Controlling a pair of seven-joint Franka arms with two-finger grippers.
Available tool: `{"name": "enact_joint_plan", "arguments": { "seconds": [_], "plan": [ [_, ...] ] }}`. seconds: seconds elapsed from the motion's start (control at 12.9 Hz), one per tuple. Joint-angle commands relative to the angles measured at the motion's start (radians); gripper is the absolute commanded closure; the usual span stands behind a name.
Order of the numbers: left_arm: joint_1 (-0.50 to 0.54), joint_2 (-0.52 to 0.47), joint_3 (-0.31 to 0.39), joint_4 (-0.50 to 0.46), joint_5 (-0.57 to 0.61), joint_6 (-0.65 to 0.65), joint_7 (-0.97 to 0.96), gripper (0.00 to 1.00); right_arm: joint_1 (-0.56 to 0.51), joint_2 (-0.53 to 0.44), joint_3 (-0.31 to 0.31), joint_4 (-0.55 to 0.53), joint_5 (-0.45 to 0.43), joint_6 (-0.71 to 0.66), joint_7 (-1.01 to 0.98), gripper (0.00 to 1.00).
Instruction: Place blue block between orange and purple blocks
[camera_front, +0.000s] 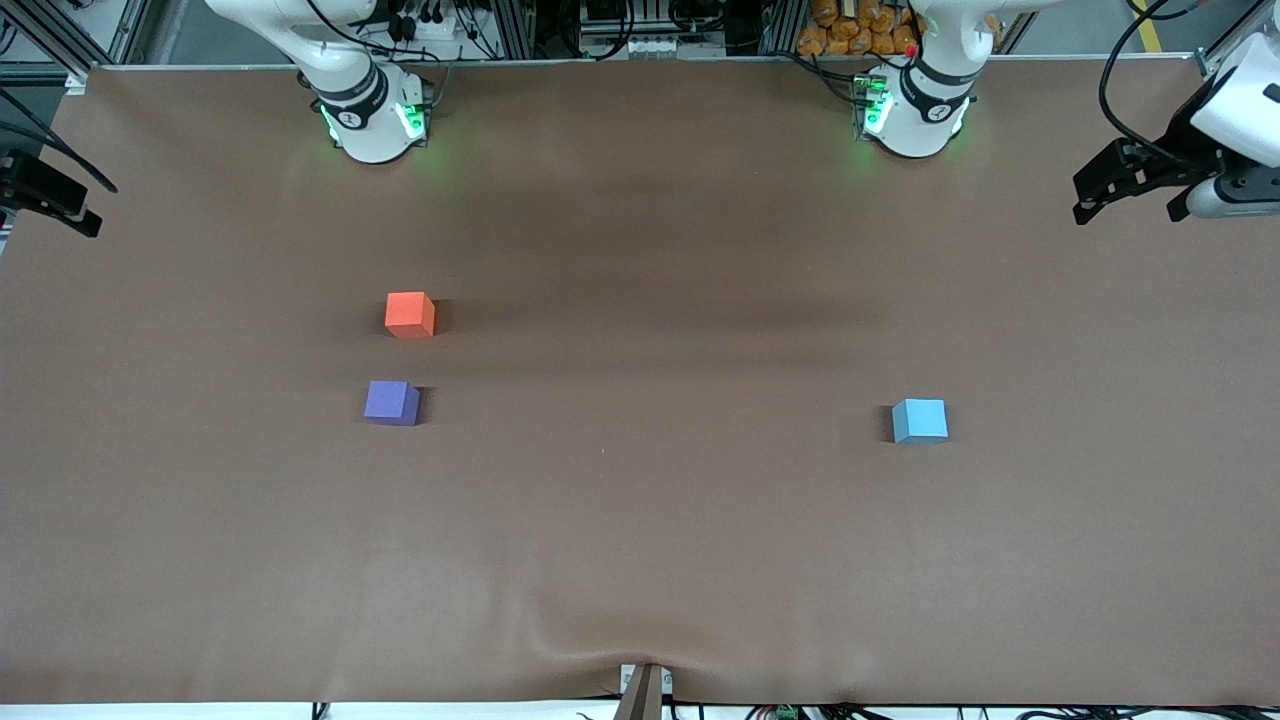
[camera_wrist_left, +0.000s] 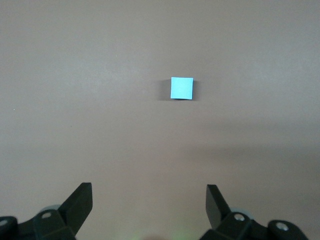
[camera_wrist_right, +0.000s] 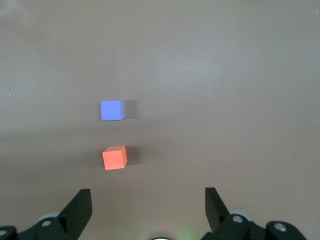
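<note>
Left wrist view, blue block lying apart from open left claw

Blue block: stands alone toward the left arm's end of the table; bare cloth on every side, open from above.

Orange block and purple block: toward the right arm's end, apart, purple nearer the front camera. Narrow bare gap between them; these two cubes bound it.

Mid-table: unobstructed.
</note>
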Motion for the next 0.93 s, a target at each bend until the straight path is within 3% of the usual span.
{"name": "enact_joint_plan", "arguments": {
  "seconds": [0.0,0.31,0.85],
  "plan": [
    [-0.01,-0.006,0.014,0.016,-0.008,-0.055,0.018,0.0,-0.006,-0.012,0.0,-0.005,0.013,-0.005,-0.012,0.0],
    [0.013,0.041,0.014,0.06,-0.004,-0.056,0.024,0.0,-0.006,-0.012,0.0,-0.005,0.013,-0.004,-0.012,0.0],
    [0.033,0.038,0.008,0.057,-0.017,-0.097,0.033,0.0,-0.006,-0.012,0.0,-0.005,0.013,-0.004,-0.012,0.0]
  ]
}}
